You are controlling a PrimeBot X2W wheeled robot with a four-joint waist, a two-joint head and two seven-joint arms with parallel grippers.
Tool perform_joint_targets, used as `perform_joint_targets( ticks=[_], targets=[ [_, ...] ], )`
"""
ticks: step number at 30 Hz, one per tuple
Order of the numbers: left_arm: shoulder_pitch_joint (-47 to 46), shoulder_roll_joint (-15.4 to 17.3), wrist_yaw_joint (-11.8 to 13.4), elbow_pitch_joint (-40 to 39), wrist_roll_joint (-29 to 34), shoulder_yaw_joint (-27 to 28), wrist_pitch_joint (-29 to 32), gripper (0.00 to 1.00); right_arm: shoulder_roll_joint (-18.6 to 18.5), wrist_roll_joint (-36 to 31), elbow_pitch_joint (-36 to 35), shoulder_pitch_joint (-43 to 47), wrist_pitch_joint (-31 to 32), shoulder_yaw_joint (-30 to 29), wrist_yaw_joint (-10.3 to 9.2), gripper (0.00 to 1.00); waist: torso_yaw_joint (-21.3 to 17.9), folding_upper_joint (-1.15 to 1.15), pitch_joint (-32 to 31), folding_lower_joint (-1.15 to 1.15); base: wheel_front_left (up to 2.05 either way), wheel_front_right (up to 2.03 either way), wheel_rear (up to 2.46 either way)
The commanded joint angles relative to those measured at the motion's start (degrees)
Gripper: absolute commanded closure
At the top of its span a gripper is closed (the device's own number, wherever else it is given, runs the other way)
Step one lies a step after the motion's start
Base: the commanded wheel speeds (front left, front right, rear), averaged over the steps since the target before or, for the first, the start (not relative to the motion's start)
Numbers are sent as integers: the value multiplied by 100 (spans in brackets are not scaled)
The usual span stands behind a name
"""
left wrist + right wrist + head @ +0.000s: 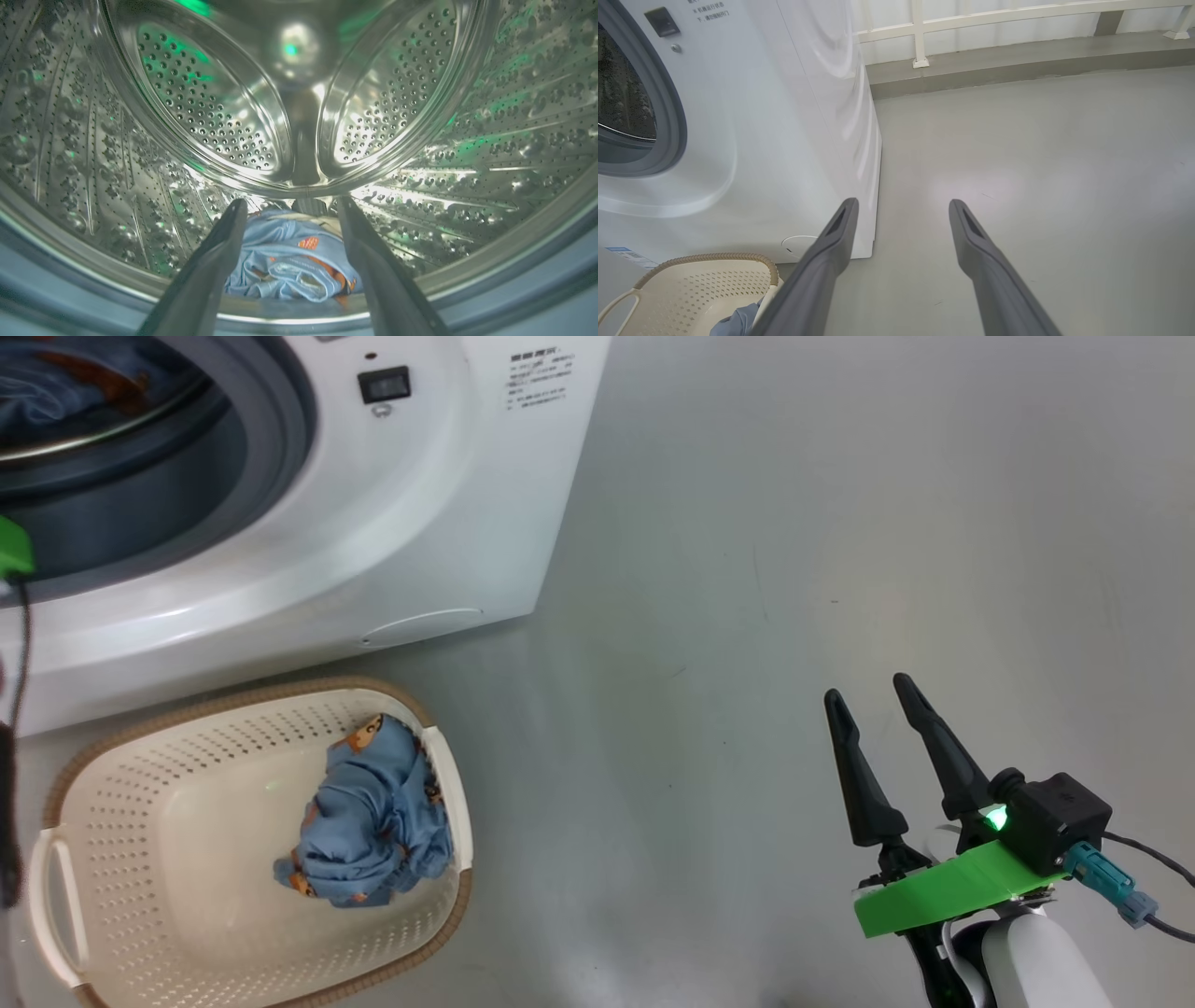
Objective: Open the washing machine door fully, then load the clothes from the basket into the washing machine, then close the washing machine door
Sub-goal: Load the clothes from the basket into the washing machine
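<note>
One white washing machine (439,504) stands on the grey floor (840,523), its grey gasket (280,448) uncovered. One cream basket (121,859) sits on the floor just before the machine's lower front edge. Against the basket's right wall lies one crumpled bundle of blue bear-print clothes (373,821); how many garments it holds I cannot tell. A second blue bundle (285,266) lies at the bottom of the steel drum (514,116), near its front lip, with a bit of cream cloth behind it. The left gripper (290,203) reaches into the drum, its two fingers spread wide and gripping nothing, above that bundle. The right gripper (868,688) hangs over bare floor well right of the basket, its two fingers parted wide and empty.
</note>
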Motion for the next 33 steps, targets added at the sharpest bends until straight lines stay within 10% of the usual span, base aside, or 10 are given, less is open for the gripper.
perform_joint_targets(
  ticks=[1, 33],
  targets=[
    [172, 206, -9, -178, 60, 161, -34, 0, -14, -18, -114, -21, -28, 111, 9, 0, 57, 0, -53, 0, 0, 0, 0],
    [3426, -1111, -9, -1927, 630, 725, -34, 0, -556, -12, 90, 511, -28, -104, 9, 0, 1026, 0, -1336, 0, 0, 0, 0]
  ],
)
